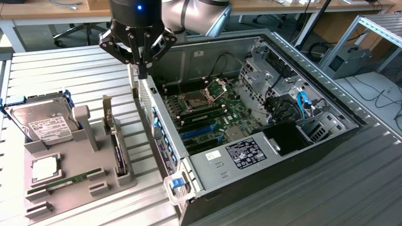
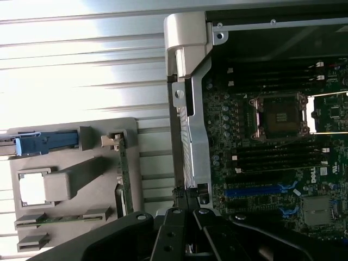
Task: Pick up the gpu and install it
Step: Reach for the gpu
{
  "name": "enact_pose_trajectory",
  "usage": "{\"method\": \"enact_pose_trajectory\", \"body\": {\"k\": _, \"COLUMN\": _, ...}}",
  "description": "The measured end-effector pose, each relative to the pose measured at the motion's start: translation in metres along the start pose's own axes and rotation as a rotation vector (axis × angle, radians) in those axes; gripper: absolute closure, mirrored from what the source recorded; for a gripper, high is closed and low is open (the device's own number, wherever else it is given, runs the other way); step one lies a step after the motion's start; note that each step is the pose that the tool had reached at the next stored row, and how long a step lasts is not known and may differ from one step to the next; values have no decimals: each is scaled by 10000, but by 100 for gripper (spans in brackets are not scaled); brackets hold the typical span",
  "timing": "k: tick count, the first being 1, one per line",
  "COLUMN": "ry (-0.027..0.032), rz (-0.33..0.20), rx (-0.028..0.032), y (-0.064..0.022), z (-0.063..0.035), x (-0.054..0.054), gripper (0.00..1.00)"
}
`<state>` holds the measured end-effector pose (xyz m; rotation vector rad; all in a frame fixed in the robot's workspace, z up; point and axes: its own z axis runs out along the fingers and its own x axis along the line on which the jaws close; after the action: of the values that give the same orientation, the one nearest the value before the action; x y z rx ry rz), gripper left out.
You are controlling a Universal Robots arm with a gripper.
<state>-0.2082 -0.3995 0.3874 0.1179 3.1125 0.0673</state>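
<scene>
Gpu (image 1: 116,143) stands edge-on in gray holder (image 1: 84,157), face hidden; gripper (image 1: 143,71) hangs closed, empty, nearby.

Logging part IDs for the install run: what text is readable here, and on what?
"DELL": white logo on the motherboard, turned sideways.
Black label inside the computer case: too small to read.
White sticker beside it: unreadable.
Hard drive label: unreadable.
</scene>
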Motion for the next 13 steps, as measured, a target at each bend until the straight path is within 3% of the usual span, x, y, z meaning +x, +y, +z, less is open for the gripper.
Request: {"method": "enact_pose_trajectory", "body": {"k": 13, "ry": 0, "rz": 1, "rx": 0, "y": -4, "z": 2, "x": 46, "gripper": 89}}
